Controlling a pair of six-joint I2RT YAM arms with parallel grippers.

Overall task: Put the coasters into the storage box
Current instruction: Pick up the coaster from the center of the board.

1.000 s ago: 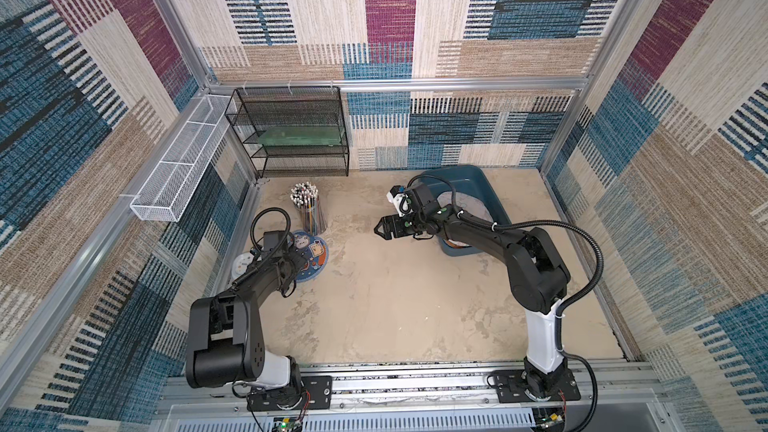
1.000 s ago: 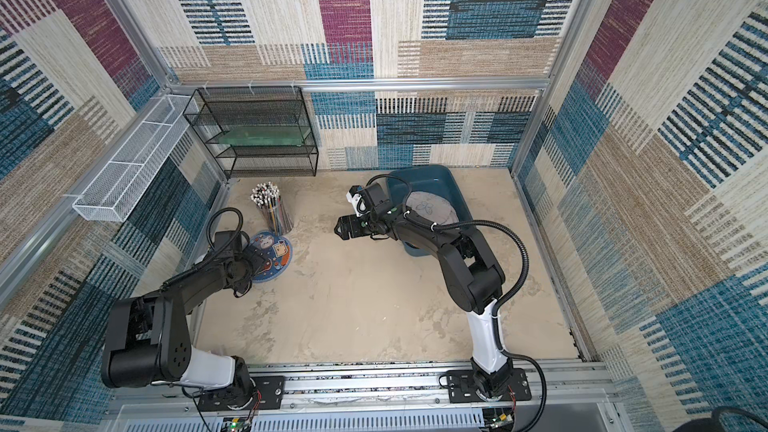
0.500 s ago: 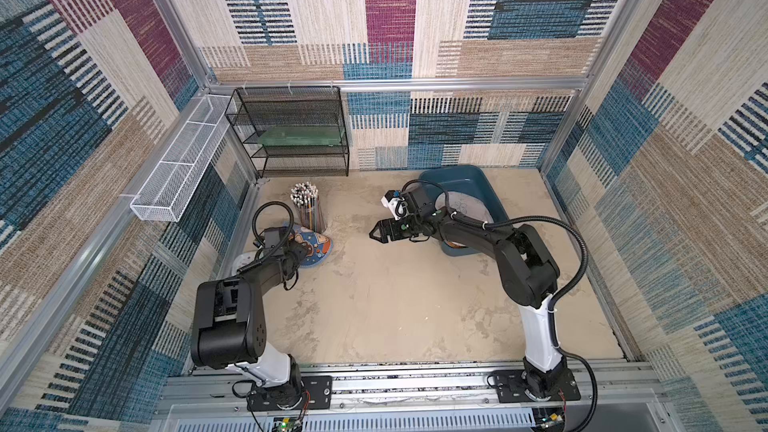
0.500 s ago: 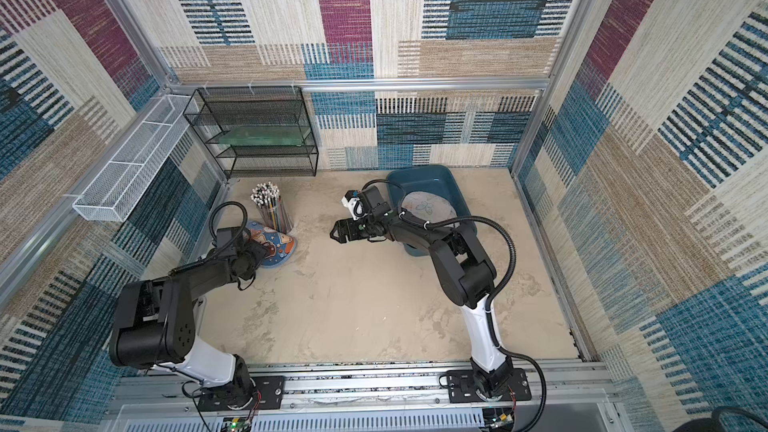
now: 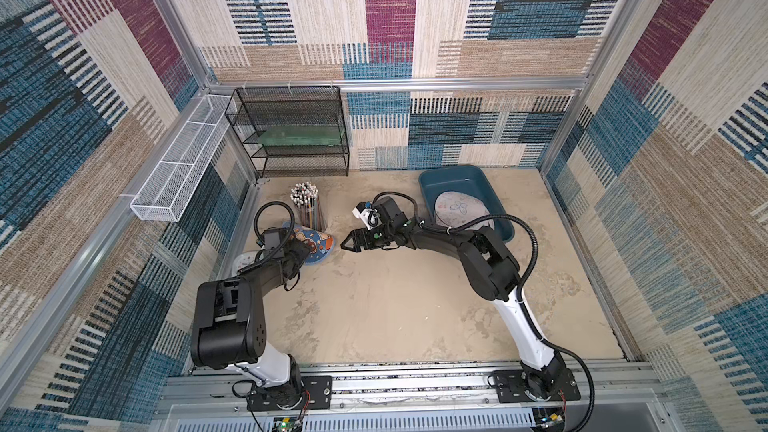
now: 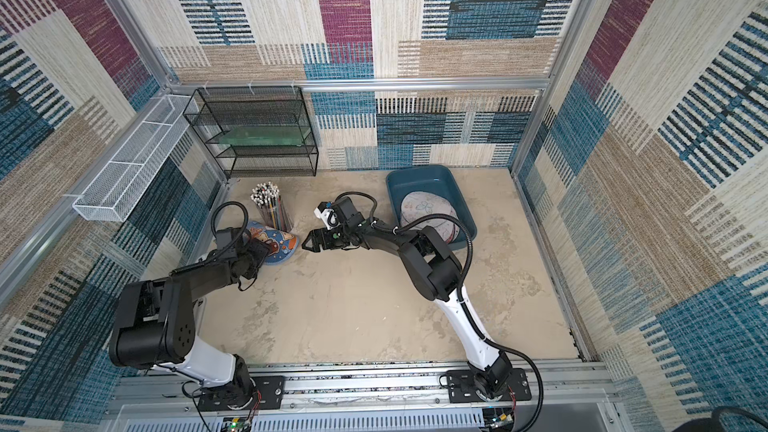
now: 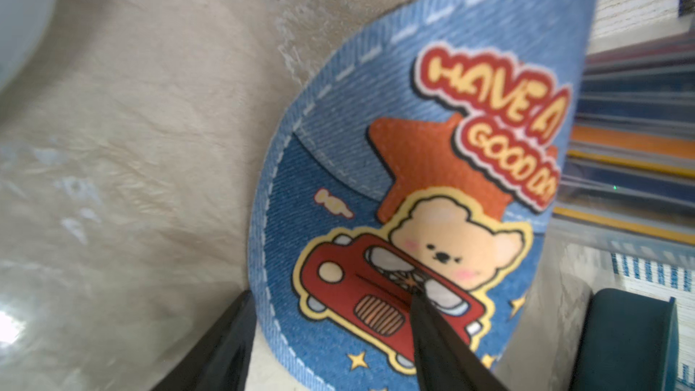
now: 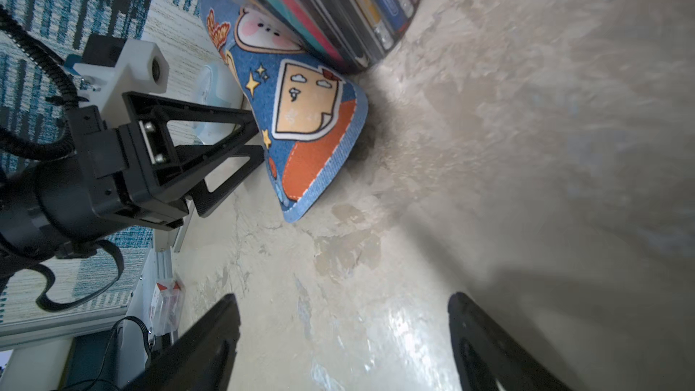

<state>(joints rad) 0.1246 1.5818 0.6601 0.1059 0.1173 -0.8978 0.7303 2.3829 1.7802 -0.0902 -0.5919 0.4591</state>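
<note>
The left gripper (image 7: 331, 336) has its part-open jaws pressed against a dark blue coaster (image 7: 432, 189) printed with a bear in a red car, one finger on the printed face and one at its edge, so the mat bends upward off the floor. In both top views that blue coaster (image 5: 316, 243) sits at the far left of the sandy table (image 5: 395, 317), its raised far edge leaning against the clear holder of pencils (image 5: 306, 211) that stands just behind it and blocks the way farther back. To the left of the left gripper (image 5: 305, 249) a small white round clock (image 5: 245, 261) lies near the wall, partly hidden by the arm. The right gripper (image 5: 347, 244) hovers just right of the blue coaster with its jaws spread apart and nothing between them; the right wrist view shows its fingers (image 8: 203, 344) over bare table. The storage box (image 5: 465, 178) stands at the far right, behind the right arm, with pale coasters (image 5: 459, 211) already lying in it. A black mesh rack (image 5: 291, 135) stands against the far wall, and a white wire basket (image 5: 183, 164) hangs on the left wall.
</note>
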